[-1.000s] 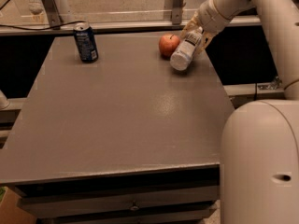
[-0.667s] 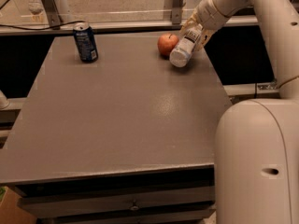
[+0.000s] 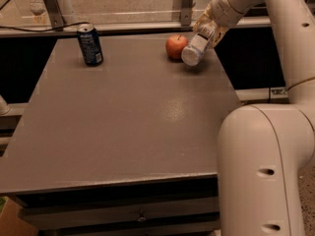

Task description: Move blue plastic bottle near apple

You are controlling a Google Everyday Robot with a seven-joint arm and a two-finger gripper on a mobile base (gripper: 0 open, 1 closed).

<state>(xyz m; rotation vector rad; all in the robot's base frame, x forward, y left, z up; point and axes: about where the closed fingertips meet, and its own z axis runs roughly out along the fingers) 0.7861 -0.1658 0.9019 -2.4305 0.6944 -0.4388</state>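
The blue plastic bottle (image 3: 196, 48) is clear with a white label and points its bottom end toward me, tilted, at the table's far right. My gripper (image 3: 208, 29) is shut on its upper part and holds it just above the table. The red-orange apple (image 3: 175, 46) sits on the table right next to the bottle, on its left, almost touching it.
A dark blue soda can (image 3: 90, 44) stands upright at the far left of the grey table (image 3: 128, 117). My white arm and base (image 3: 266, 146) fill the right side. A glass rail (image 3: 123, 14) runs behind the table's far edge.
The gripper with the bottle has shifted slightly up and back, staying beside the apple. The apple and the can have not moved.
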